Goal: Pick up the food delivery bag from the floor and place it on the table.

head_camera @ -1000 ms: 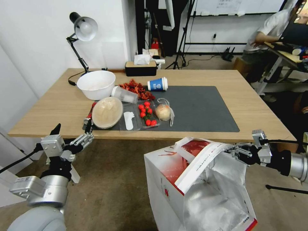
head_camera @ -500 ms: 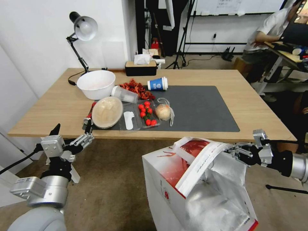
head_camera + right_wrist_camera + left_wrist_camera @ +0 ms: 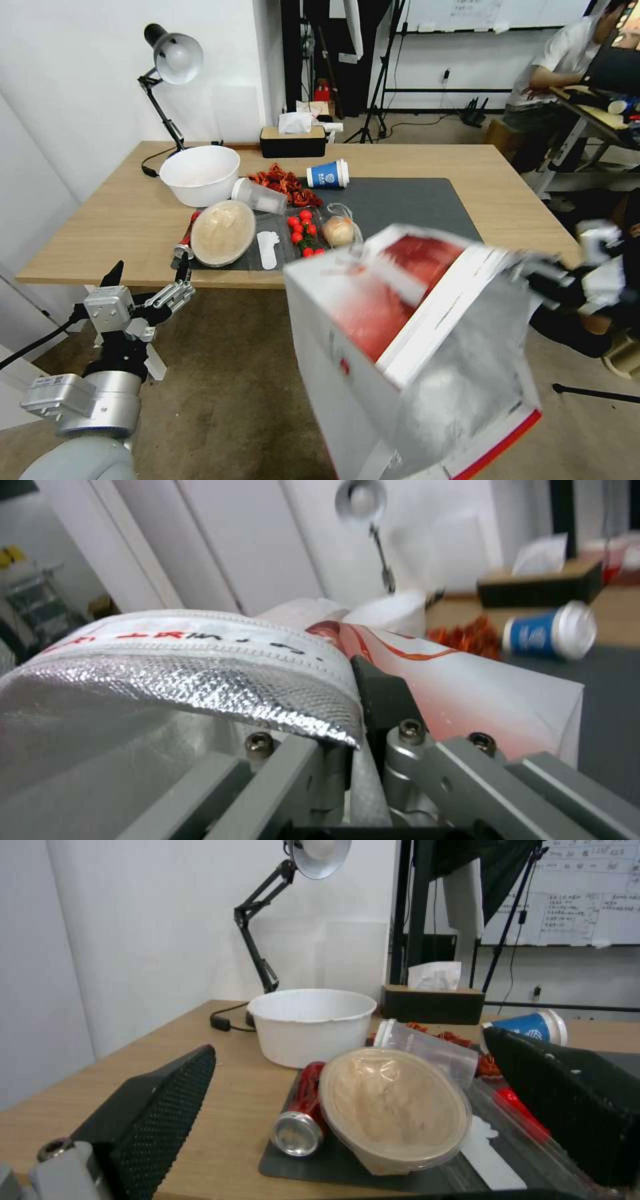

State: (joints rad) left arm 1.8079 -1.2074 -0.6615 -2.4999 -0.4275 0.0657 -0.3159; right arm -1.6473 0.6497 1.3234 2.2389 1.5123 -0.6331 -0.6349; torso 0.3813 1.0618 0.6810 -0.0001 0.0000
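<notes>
Right gripper [image 3: 353, 760] pinches the food delivery bag's [image 3: 413, 347] foil-lined rim, holding it beside the table's [image 3: 520, 220] front edge; left gripper [image 3: 175, 288] hangs spread, idle.

Right arm's stretched out to the right side, its gripper [image 3: 357, 715] clamped tight on the rim of the food delivery bag [image 3: 413, 353]. Left arm's just parked low on the left, left gripper [image 3: 175, 283] pointing forward with fingers [image 3: 160, 1105] spread wide apart, holding nothing.
</notes>
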